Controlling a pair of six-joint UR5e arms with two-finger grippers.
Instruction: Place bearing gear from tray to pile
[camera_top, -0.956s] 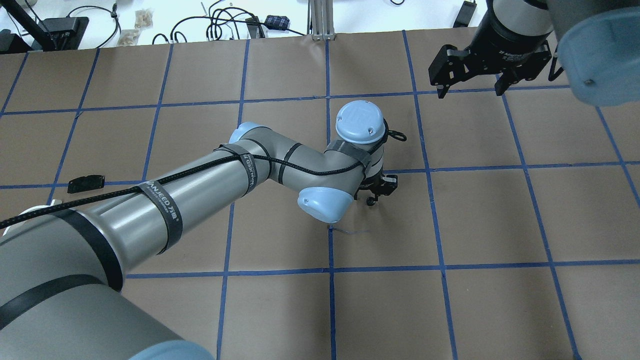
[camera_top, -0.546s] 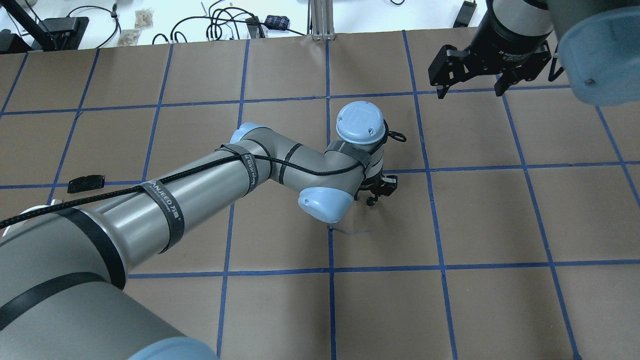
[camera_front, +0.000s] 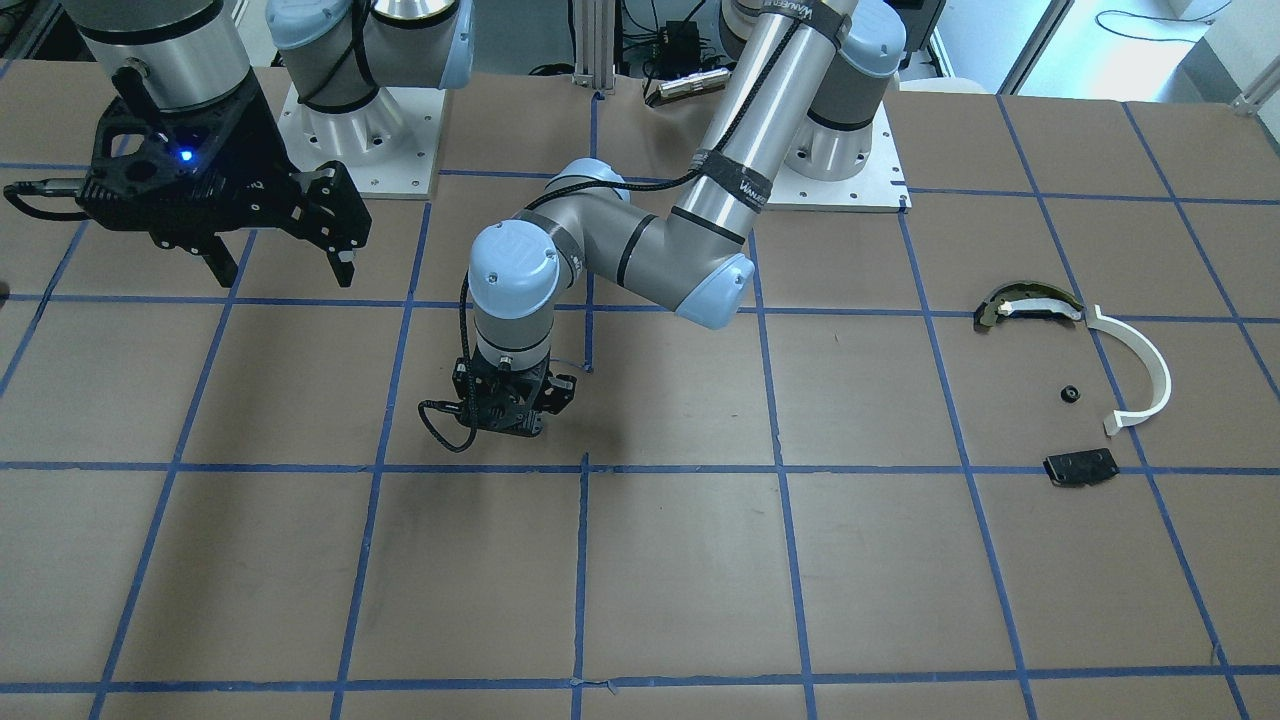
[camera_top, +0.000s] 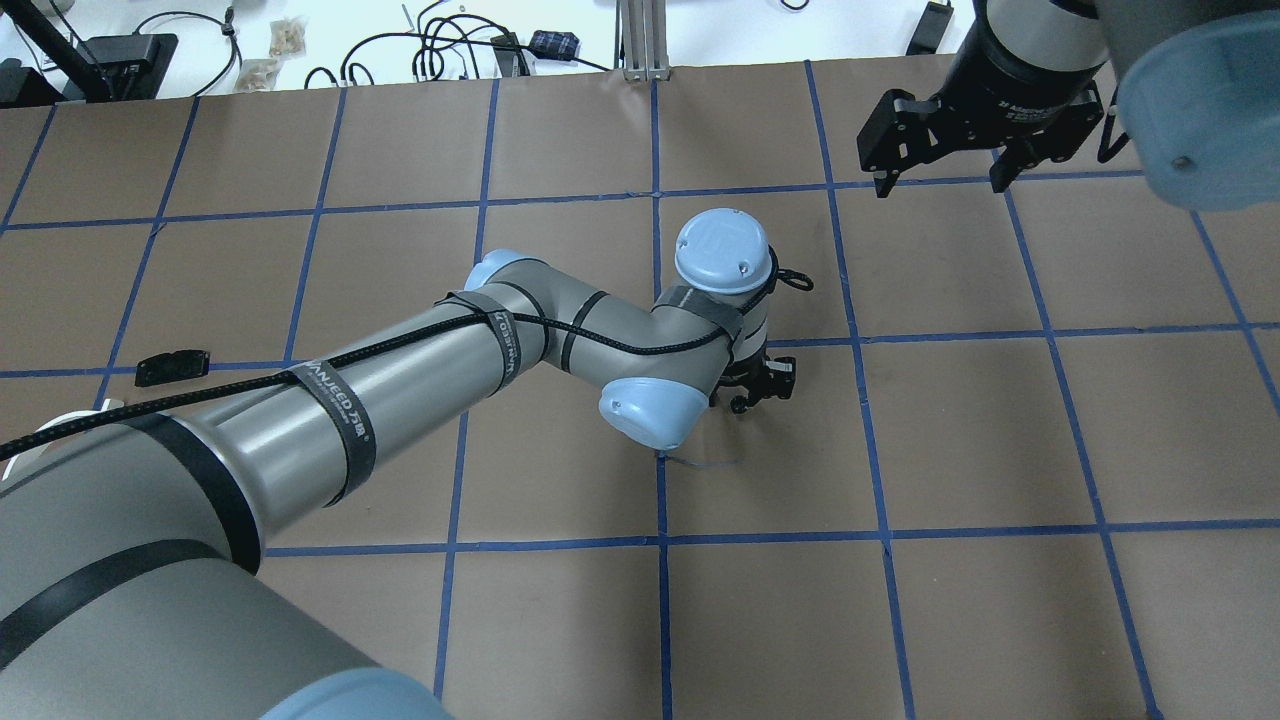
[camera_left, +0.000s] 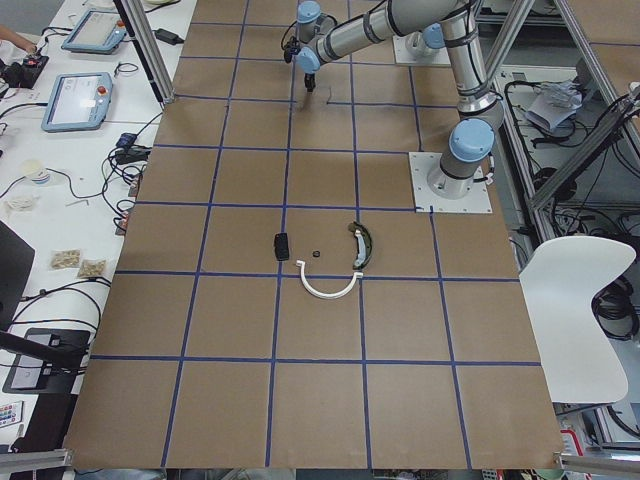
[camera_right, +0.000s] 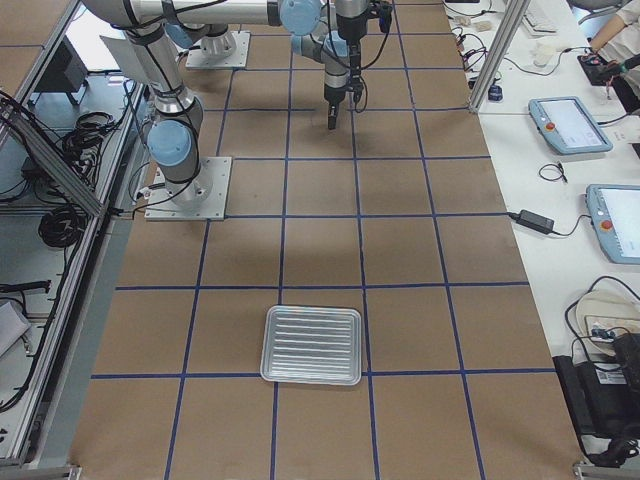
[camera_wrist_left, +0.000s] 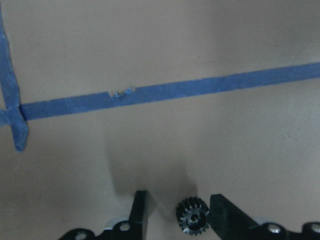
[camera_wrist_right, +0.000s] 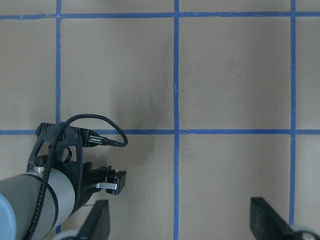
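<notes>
A small black toothed bearing gear (camera_wrist_left: 192, 219) lies flat on the brown table between my left gripper's fingers, against one finger and apart from the other. My left gripper (camera_wrist_left: 180, 197) is open around it, low over the table's middle (camera_top: 762, 382) (camera_front: 505, 420). My right gripper (camera_top: 940, 180) (camera_front: 280, 268) is open and empty, raised at the far right. The pile lies on my left: a white half-ring strip (camera_front: 1140, 360), an olive-and-black shoe piece (camera_front: 1030, 303), a flat black plate (camera_front: 1080, 467) and a small black part (camera_front: 1069, 393). The metal tray (camera_right: 312, 345) sits on my right.
Blue tape lines (camera_wrist_left: 165, 92) grid the brown table. The pile's black plate (camera_top: 172, 366) shows beside my left arm in the overhead view. Cables and tablets (camera_right: 568, 125) lie on the operators' bench beyond the table edge. The arm bases (camera_front: 850, 150) stand at my side.
My left wrist has shifted slightly, staying over the same spot at the table's middle. The right arm has not moved.
</notes>
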